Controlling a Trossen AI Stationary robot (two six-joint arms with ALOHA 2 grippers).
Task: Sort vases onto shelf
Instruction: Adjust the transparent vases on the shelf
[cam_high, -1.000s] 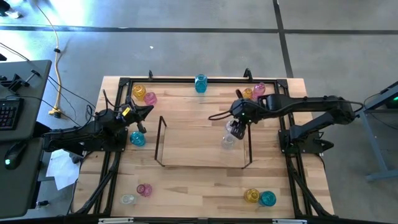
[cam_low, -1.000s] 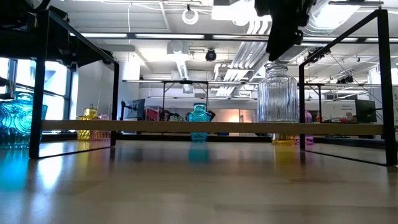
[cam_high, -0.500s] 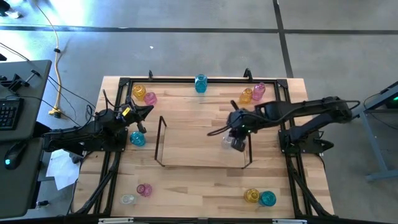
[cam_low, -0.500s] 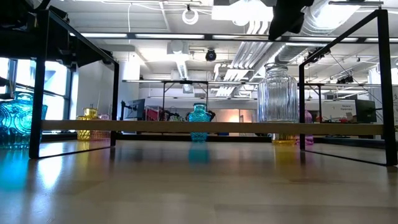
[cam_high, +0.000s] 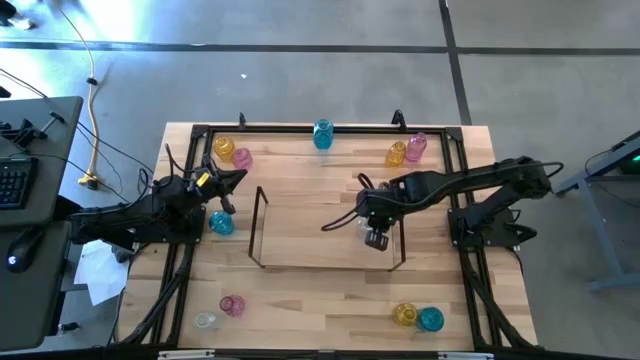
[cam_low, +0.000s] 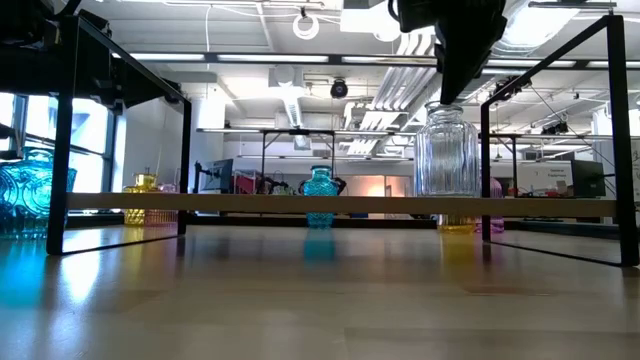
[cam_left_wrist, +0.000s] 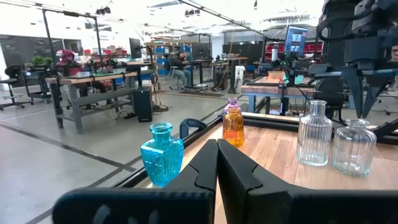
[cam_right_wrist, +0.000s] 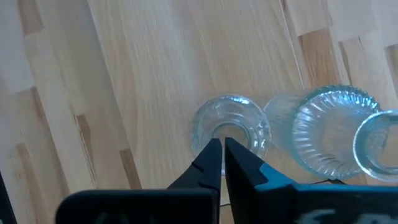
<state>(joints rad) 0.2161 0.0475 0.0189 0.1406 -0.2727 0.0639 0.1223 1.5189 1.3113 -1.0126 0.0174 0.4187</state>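
Two clear vases (cam_left_wrist: 314, 133) (cam_left_wrist: 353, 147) stand upright on their bases at the right end of the shelf (cam_high: 262, 228), whose wooden top spans two dark wire end frames. My right gripper (cam_right_wrist: 222, 147) is shut and points down right over the mouth of one clear vase (cam_right_wrist: 230, 127); in the low view its tip (cam_low: 447, 98) ends at that vase's top (cam_low: 447, 150). At the table's left side my left gripper (cam_left_wrist: 216, 149) is shut with nothing in it, beside a teal vase (cam_high: 221, 222). My right gripper stands with its shut fingertips at the mouth rim (cam_right_wrist: 244, 122) of the clear vase, coming from above and pointing down. I cannot tell whether they touch it. The vase stands upright on the shelf.
Loose vases stand around the table: yellow and pink at far left (cam_high: 230, 152), teal at the far edge (cam_high: 322, 133), yellow and pink at far right (cam_high: 406, 150), pink and clear at near left (cam_high: 220, 311), yellow and teal at near right (cam_high: 417, 317). A black frame (cam_high: 300, 128) borders the table.
My right gripper has gone toward the table's near edge along the shelf's right end, rising and then coming down again over the clear vase. Its fingers, spread about the vase's top a second ago, have shut to one point. The vases have stayed upright.
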